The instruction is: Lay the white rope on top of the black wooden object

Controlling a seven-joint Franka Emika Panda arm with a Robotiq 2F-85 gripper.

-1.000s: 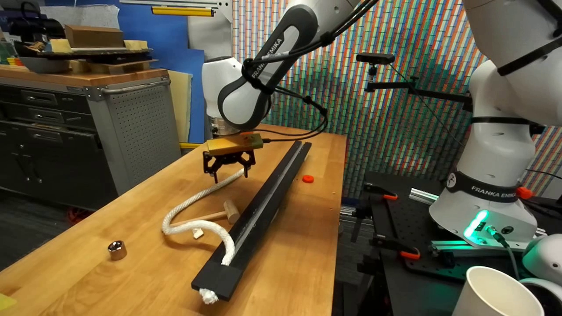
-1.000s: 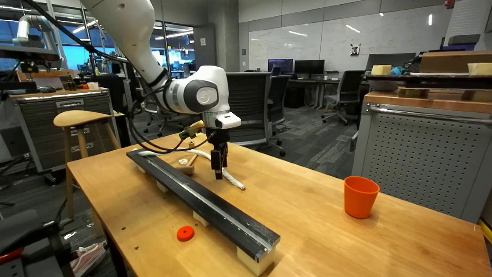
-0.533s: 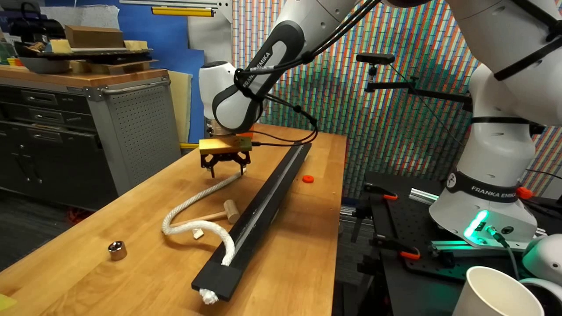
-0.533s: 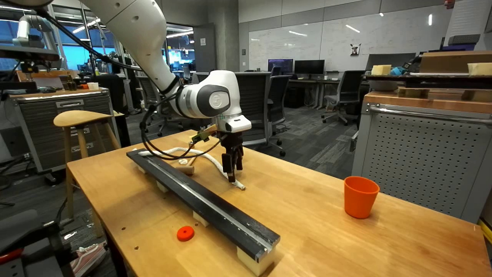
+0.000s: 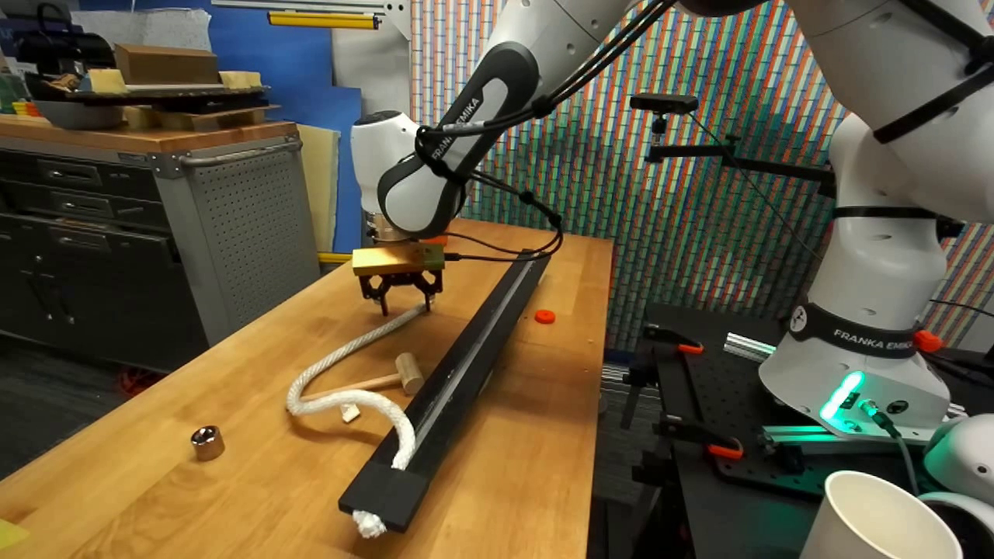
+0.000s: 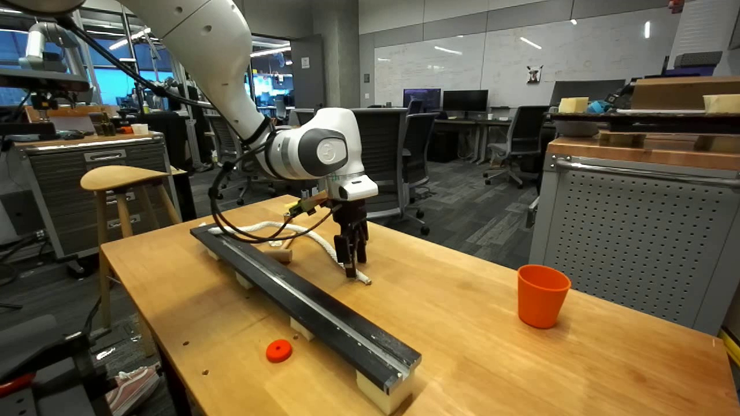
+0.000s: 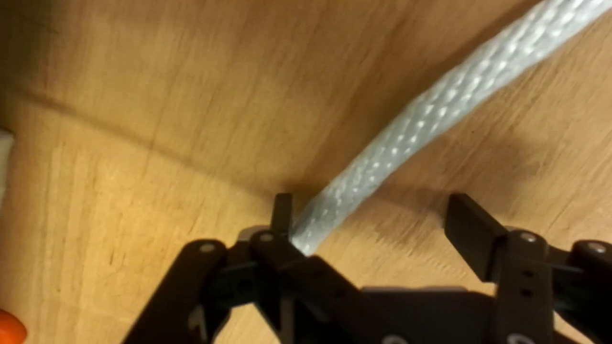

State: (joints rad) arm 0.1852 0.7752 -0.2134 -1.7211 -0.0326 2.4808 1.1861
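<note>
I judge the white braided rope (image 5: pixel 342 352) light and limp. In an exterior view its near end tucks into the black grooved beam (image 5: pixel 467 374); it bows left onto the desk (image 5: pixel 516 481), then its long axis points far and right, where my end effector (image 5: pixel 406 310) stands wide around it, gripping nothing. I'd clamp near the tip.

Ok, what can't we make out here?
Thick off-white braided rope, section near its frayed end: in an exterior view, hidden under the flat end piece of the long black wooden beam.
Whether the black two-finger gripper touches it: wrist view, the gripper overlaps the rope.
Rounded orange shape, identity: wrist view, cut off by the left edge.
</note>
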